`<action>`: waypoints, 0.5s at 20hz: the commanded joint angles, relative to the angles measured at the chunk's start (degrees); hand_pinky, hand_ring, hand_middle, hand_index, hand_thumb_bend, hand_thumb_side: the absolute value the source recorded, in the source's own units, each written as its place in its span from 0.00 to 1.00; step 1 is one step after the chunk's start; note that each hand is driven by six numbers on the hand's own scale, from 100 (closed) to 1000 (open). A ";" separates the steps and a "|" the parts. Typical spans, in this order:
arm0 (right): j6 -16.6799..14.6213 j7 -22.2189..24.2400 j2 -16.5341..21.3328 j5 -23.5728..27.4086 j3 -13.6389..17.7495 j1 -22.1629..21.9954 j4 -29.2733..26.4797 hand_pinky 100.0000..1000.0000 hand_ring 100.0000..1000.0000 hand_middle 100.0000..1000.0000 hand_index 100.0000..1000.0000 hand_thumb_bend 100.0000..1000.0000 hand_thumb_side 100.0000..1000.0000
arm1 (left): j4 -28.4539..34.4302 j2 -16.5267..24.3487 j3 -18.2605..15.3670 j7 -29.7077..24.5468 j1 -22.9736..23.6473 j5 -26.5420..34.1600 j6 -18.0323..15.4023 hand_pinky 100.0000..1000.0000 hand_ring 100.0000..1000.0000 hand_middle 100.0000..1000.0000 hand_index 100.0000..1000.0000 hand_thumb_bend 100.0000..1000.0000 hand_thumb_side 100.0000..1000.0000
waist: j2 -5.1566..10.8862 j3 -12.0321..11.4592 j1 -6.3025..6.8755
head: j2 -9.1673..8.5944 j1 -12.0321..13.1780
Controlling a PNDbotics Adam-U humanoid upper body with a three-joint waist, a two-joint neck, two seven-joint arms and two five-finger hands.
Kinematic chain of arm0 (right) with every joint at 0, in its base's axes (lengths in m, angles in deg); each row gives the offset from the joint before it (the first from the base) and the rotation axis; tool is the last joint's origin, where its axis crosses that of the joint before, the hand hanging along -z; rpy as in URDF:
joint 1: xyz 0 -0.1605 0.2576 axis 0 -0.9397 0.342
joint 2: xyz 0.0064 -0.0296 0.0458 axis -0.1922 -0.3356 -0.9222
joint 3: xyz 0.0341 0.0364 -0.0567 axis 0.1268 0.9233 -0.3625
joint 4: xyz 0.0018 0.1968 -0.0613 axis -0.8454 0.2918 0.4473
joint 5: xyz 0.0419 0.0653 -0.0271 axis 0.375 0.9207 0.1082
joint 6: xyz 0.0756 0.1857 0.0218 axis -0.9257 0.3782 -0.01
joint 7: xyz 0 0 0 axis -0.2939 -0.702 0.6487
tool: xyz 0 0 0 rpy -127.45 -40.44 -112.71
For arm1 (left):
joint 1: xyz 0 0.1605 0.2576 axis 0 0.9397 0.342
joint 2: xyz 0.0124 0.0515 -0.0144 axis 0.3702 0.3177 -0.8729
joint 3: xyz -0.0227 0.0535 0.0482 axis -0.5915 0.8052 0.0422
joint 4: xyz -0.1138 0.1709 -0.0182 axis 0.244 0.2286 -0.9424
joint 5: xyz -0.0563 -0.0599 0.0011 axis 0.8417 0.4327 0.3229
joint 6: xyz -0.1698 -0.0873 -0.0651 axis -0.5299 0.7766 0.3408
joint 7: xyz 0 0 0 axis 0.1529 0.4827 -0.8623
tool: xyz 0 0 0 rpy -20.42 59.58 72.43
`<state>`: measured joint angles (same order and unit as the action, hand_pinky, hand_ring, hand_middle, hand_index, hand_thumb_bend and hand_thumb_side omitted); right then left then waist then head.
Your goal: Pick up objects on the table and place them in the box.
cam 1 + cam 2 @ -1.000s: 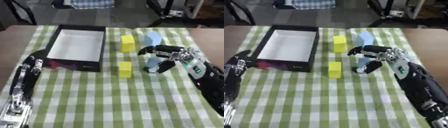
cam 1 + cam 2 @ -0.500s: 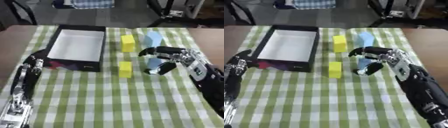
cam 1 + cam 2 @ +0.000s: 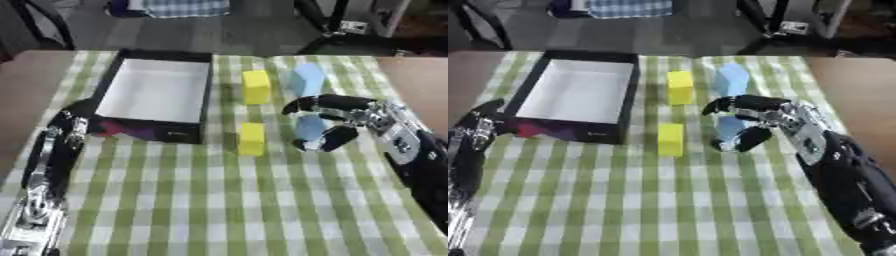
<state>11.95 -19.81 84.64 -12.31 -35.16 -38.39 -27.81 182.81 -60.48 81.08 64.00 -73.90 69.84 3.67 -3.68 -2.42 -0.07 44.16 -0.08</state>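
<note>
A black box (image 3: 206, 93) with a white inside stands at the back left. Two yellow blocks lie to its right, one far (image 3: 255, 86) and one near (image 3: 251, 138). A tall light blue block (image 3: 306, 79) stands at the back. A smaller light blue block (image 3: 310, 127) sits on the cloth inside my right hand (image 3: 360, 118). The fingers (image 3: 308, 103) arch over its far side and the thumb curls against its near side. My left hand (image 3: 481, 119) hovers open by the box's near left corner, holding nothing.
A green and white checked cloth (image 3: 201, 200) covers the table, whose brown top shows bare at the left and right edges. Dark chair legs and a checked item stand beyond the far edge.
My right hand's fingers have sunk slightly closer over the small blue block. The block, the box and the left hand have not moved.
</note>
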 commanded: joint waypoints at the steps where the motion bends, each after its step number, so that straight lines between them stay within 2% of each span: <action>1: 0.50 -0.15 2.07 0.05 0.97 0.70 -0.57 0.92 0.89 0.91 0.93 0.18 0.52 | 0.75 0.43 -0.15 -0.20 -0.75 0.05 -0.05 0.77 0.52 0.53 0.82 0.01 0.73 | -0.28 0.05 0.59 | -0.04 0.19; 10: 2.31 -0.43 2.13 0.41 2.66 0.67 1.82 0.91 0.89 0.90 0.93 0.15 0.52 | 0.76 0.42 -0.19 -0.20 -0.76 0.04 -0.04 0.77 0.52 0.53 0.82 0.01 0.73 | -0.25 0.07 0.60 | -0.04 0.25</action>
<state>13.92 -20.12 85.17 -12.22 -33.28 -38.66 -25.86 182.81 -60.48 81.08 63.93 -73.90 69.84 3.74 -3.68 -2.41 -0.07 44.16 -0.05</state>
